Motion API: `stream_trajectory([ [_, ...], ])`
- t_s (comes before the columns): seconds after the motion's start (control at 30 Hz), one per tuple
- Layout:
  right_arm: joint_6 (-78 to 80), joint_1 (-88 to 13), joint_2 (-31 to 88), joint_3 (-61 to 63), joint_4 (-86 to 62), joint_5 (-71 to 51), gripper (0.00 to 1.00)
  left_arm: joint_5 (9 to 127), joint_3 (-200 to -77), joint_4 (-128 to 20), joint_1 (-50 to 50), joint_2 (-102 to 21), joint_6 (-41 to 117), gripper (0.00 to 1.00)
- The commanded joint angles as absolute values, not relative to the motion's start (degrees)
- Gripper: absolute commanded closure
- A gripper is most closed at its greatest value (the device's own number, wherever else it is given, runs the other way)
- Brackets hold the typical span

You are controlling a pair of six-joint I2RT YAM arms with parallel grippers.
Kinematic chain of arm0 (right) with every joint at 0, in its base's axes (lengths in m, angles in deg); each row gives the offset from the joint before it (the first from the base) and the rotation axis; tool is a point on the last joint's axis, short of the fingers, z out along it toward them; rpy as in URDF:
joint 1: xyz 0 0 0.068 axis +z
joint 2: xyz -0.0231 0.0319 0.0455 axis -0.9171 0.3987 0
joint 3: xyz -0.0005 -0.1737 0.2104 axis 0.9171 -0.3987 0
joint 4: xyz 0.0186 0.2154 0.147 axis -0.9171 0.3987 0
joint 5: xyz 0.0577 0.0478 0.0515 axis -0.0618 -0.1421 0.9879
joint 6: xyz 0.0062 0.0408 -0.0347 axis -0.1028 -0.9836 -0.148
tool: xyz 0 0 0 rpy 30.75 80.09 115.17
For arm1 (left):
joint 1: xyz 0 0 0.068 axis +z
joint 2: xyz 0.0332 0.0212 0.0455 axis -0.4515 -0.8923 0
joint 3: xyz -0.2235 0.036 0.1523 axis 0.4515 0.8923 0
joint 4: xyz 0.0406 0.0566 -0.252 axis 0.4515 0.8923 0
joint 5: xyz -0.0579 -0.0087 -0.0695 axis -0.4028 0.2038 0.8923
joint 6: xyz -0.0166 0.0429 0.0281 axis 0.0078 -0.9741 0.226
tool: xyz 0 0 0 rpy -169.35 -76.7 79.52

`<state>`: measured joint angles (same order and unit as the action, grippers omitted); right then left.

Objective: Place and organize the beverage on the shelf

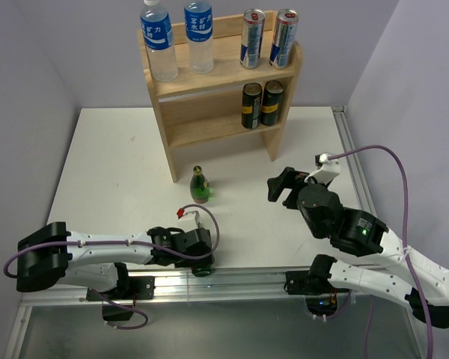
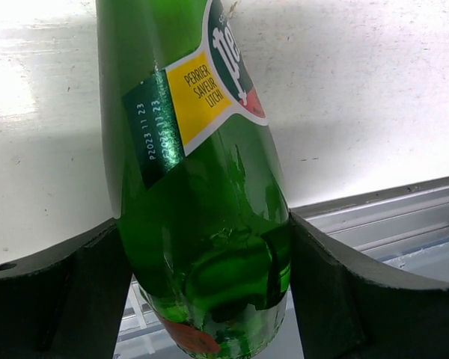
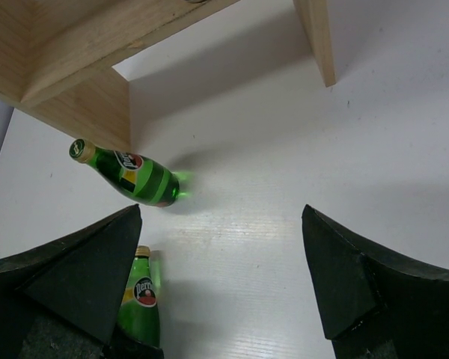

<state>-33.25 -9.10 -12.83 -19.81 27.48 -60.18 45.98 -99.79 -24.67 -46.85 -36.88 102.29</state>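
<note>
**L gripper clamped on Perrier bottle**

Green Perrier bottle (image 2: 209, 224) pinched betw. L gripper (image 1: 200, 253) fingers, label "PERRIER SAVEUR LITCHI". 2nd Perrier bottle (image 1: 200, 185) upright ahead of it, betw. gripper & shelf (image 1: 202, 131). Shelf: 2 water bottles (image 1: 159, 45) + 2 tall cans (image 1: 252, 37) on top, 2 dark cans (image 1: 252, 105) below. R gripper (image 1: 280, 187) agape, empty.

White table (image 1: 120, 164), metal rail (image 1: 247, 278) along its near edge, pale lilac walls (image 1: 97, 52)
</note>
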Motion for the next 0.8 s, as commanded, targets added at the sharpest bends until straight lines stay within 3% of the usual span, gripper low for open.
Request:
stream_trajectory([
  [0.0, -33.5, -8.8, -13.6, -20.1, 25.8, -61.4, 0.05, 43.7, -98.3, -14.3, -47.1, -37.9, 102.8, 1.00],
  [0.27, -33.0, -8.8, -12.9, -20.0, 25.1, -60.8, 0.06, 27.6, -109.0, 1.2, -48.8, -24.3, 105.6, 1.00],
  [0.47, -32.6, -8.7, -11.7, -20.0, 23.8, -60.0, 0.06, 17.1, -118.7, 10.4, -48.9, -21.1, 104.0, 1.00],
  [0.77, -32.0, -8.7, -11.0, -19.5, 23.1, -60.0, 0.06, 17.0, -120.4, 10.5, -48.8, -22.0, 100.7, 1.00],
])
